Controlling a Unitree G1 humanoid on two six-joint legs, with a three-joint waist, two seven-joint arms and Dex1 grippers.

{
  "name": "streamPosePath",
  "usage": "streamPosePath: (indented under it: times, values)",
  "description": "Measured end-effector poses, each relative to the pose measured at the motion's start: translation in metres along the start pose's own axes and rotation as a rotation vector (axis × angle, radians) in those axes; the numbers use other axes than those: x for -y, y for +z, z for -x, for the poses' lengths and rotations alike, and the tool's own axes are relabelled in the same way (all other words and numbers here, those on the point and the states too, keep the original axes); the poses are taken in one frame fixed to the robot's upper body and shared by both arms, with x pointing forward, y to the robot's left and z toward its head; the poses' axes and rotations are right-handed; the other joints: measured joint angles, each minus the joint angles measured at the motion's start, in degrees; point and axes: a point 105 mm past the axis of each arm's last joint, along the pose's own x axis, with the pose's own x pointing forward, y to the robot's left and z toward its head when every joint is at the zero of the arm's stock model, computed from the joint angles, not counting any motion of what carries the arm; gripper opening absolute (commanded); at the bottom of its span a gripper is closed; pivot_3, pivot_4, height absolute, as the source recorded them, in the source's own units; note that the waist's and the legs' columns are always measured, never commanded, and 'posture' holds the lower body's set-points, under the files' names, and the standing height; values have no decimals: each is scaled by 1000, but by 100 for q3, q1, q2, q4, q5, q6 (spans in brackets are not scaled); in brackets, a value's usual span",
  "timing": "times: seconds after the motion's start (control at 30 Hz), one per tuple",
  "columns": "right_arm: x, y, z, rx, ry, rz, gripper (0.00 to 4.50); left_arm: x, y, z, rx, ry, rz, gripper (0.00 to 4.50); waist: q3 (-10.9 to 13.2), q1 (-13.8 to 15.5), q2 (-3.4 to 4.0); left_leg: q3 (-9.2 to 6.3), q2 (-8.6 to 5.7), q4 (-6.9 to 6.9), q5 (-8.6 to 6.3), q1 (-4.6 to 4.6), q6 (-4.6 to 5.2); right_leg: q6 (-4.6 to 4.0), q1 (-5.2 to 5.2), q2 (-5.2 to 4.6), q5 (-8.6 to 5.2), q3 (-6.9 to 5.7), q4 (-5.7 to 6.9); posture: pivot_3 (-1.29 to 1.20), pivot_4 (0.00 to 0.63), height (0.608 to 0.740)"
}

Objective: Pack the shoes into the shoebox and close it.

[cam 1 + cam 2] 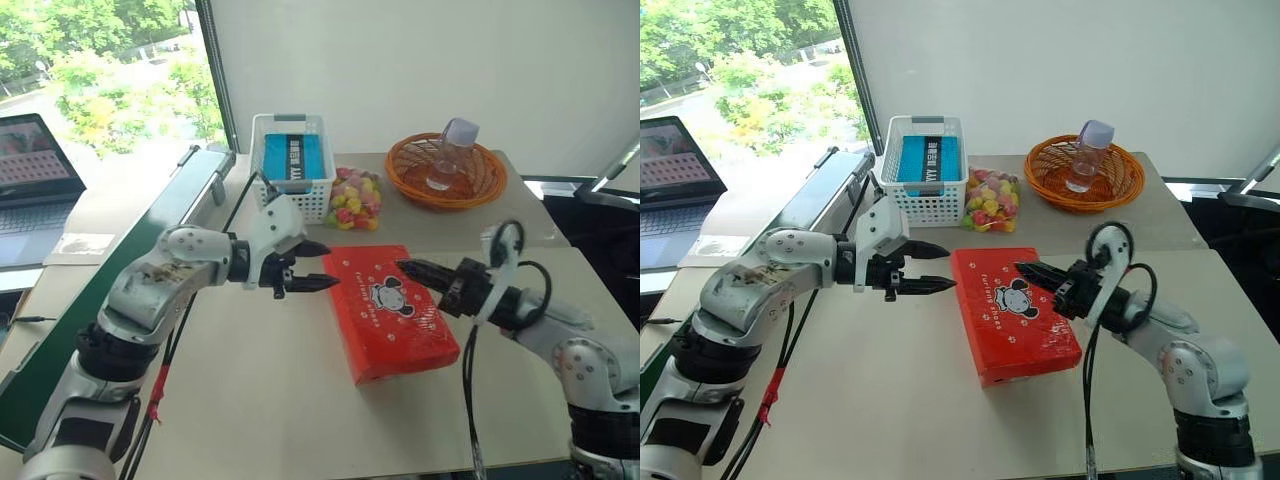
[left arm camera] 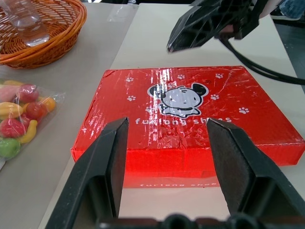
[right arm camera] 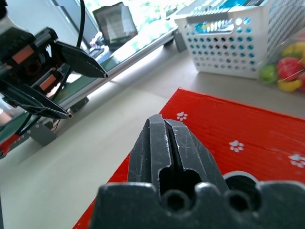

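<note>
- Left gripper (image 1: 312, 266) at the shoebox's (image 1: 390, 325) nine o'clock, jaws apart, empty.
- Right gripper (image 1: 405, 266) at three o'clock, jaws together, empty, above lid.
- Shoebox red, lid closed.

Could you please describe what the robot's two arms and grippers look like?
Both arms have silver-grey metal shells with black joints. The left gripper has a white housing and tapered black fingers; a black cable and a red-tagged one run beneath. The right gripper has black fingers, with a black cable looping over its wrist.
</note>
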Motion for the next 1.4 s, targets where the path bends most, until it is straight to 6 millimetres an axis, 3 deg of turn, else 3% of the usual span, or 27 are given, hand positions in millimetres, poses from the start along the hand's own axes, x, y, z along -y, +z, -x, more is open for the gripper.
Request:
streamPosePath:
  times: [0.17,0.33,0.5,0.63,0.73,0.87,0.97,1.1,1.17,1.3,1.4]
  values:
    - [-3,-43,-37,-303,108,74,104,-2,-3,0,-11,22,-1,2757,0,11,0,-1,0,0,0,-6,0,-7,-4,1,4,-3,0,0,150,740]
    - [8,-62,-35,-485,171,260,104,-3,-8,1,-25,48,10,2757,-2,42,-4,-2,-2,3,0,-9,1,-3,0,0,2,-5,-4,0,150,740]
    - [17,-70,-35,-552,207,411,104,0,-13,2,-35,61,17,2757,-42,78,-56,-2,4,2,-1,43,-1,-20,42,2,-38,-9,-1,0,150,740]
    - [19,-62,-29,-517,191,376,104,1,-18,2,-41,64,33,2757,-48,156,-66,-1,-1,2,-23,67,-37,-27,80,-15,-45,-19,-7,0,150,740]
    - [17,-51,-14,-481,193,337,104,3,-22,4,-38,57,51,2757,-44,186,-63,2,-3,2,-2,20,-3,-41,29,-17,-35,-15,-3,0,150,740]
    - [7,-17,10,-401,187,350,104,10,-30,5,-25,27,74,2757,-36,149,-54,-4,4,-2,-1,-22,1,-31,-14,-1,-3,-14,6,0,150,740]
    - [1,10,19,-294,138,399,763,11,-31,5,-10,16,63,2757,-34,126,-55,-12,15,-6,-2,-20,-1,-40,-13,13,-8,-18,7,0,150,740]
    - [0,2,39,-272,89,382,2230,12,-35,10,-2,16,62,2757,-30,149,-55,-8,12,-1,-2,-21,-1,-30,-10,10,-14,-13,5,0,150,740]
    - [-2,7,46,-243,72,387,2928,13,-39,15,-18,10,47,2757,-26,146,-53,-6,9,3,-2,-21,-1,-26,-10,7,-14,-9,3,0,150,740]
    - [9,18,80,-215,-58,407,4288,6,-40,26,-1,54,56,2757,-25,151,-55,-8,8,12,-1,-17,-1,-44,-2,3,-35,-11,3,0,150,740]
    - [21,10,101,-218,-152,393,4442,5,-40,33,51,84,109,2757,-25,148,-55,-6,6,11,-1,-16,0,-42,-1,0,-36,-10,3,0,150,740]
